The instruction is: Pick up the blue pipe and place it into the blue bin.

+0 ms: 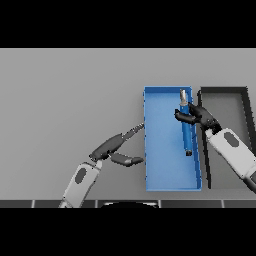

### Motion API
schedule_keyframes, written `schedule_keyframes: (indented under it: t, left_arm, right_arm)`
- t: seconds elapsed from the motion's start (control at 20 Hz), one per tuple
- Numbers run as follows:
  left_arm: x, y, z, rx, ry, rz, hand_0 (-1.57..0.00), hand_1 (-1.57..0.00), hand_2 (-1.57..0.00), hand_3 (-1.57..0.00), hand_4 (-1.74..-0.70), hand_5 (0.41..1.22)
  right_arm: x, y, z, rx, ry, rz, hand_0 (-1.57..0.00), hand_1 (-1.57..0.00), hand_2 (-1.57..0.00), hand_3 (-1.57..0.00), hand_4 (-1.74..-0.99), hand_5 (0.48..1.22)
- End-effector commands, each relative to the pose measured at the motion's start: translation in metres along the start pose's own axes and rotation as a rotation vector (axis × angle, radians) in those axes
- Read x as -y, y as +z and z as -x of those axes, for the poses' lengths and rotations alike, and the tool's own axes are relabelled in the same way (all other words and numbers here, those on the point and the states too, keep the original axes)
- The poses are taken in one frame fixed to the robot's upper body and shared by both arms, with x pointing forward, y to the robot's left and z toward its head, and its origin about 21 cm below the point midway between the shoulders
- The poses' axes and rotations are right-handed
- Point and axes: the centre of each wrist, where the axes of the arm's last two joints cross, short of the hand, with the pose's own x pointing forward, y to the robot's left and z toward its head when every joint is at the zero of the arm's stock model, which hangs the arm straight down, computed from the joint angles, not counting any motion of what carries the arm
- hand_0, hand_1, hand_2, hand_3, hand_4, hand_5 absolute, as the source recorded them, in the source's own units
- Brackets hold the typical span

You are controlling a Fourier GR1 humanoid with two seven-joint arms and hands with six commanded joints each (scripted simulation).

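Note:
The blue pipe, long and slim with a grey tip at its far end, lies lengthwise over the right side of the blue bin. My right hand reaches in from the right and its curled fingers and thumb pinch the pipe near its upper part. Whether the pipe rests on the bin floor or hangs just above it I cannot tell. To the left of the bin my left hand hovers open with straight fingers pointing toward the bin's left wall and holds nothing.
A dark grey bin stands right beside the blue bin, partly covered by my right forearm. Grey tabletop stretches to the left and far side.

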Motion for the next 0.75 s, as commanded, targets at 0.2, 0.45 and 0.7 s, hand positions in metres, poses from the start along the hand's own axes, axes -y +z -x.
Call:
schedule_keyframes:
  t: [0.2, 0.45, 0.7]
  left_arm:
    - [-0.001, 0.002, 0.000, -0.003, 0.000, -0.003, 0.00, 0.00, 0.00, 0.00, -0.89, 0.429]
    - [0.001, 0.000, 0.002, -0.012, -0.006, -0.006, 0.00, 0.00, 0.00, 0.00, -0.89, 0.431]
    - [-0.009, 0.000, 0.000, -0.001, -0.010, -0.009, 0.00, 0.00, 0.00, 0.00, -0.88, 0.431]
  right_arm:
    - [-0.002, 0.000, 0.004, -0.024, 0.056, 0.007, -0.03, -0.02, -0.02, -0.01, -1.036, 0.713]
    - [0.001, -0.005, 0.002, -0.025, 0.083, 0.004, -0.01, -0.01, -0.01, 0.00, -1.022, 0.665]
    - [-0.002, -0.004, 0.003, -0.039, 0.094, -0.016, -0.01, -0.01, -0.01, 0.00, -1.022, 0.643]
